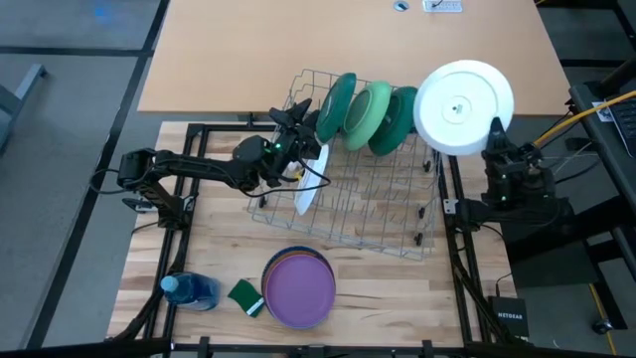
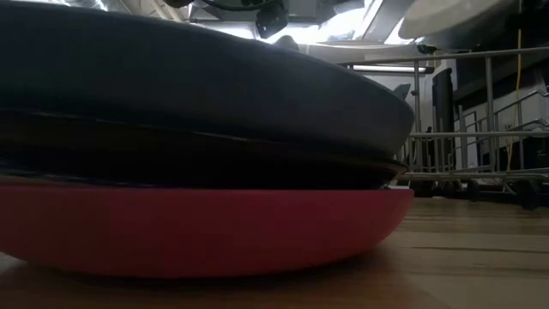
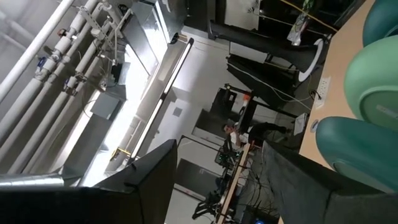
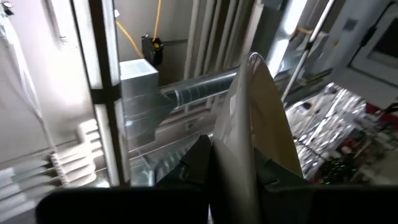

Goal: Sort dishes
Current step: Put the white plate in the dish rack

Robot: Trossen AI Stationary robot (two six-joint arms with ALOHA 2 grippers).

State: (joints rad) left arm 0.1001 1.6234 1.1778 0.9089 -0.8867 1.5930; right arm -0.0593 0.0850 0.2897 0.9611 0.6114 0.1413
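Observation:
A wire dish rack (image 1: 368, 199) stands mid-table. Three green plates (image 1: 370, 114) stand on edge in its far row, and a white plate (image 1: 310, 181) stands on edge at its left end. My left gripper (image 1: 298, 111) hovers open over the rack's far left corner, beside the darkest green plate (image 3: 354, 149), with nothing between its fingers. My right gripper (image 1: 494, 134) is shut on a second white plate (image 1: 462, 107) above the rack's far right corner. A stack of plates with a purple one on top (image 1: 298, 286) lies near the front edge. My right gripper pinches the white plate's rim (image 4: 239, 155) between its two fingers, on the side of the plate toward the table's right. The fingers slant upward from the right. The plate is lifted clear of the rack and tilted, one round face turned up.
A blue bottle (image 1: 189, 290) lies near the front left, with a green sponge (image 1: 245, 295) beside the plate stack (image 2: 206, 215). The rack's wires (image 2: 480, 129) rise behind the stack. Bare wooden table lies right of the stack and beyond the rack.

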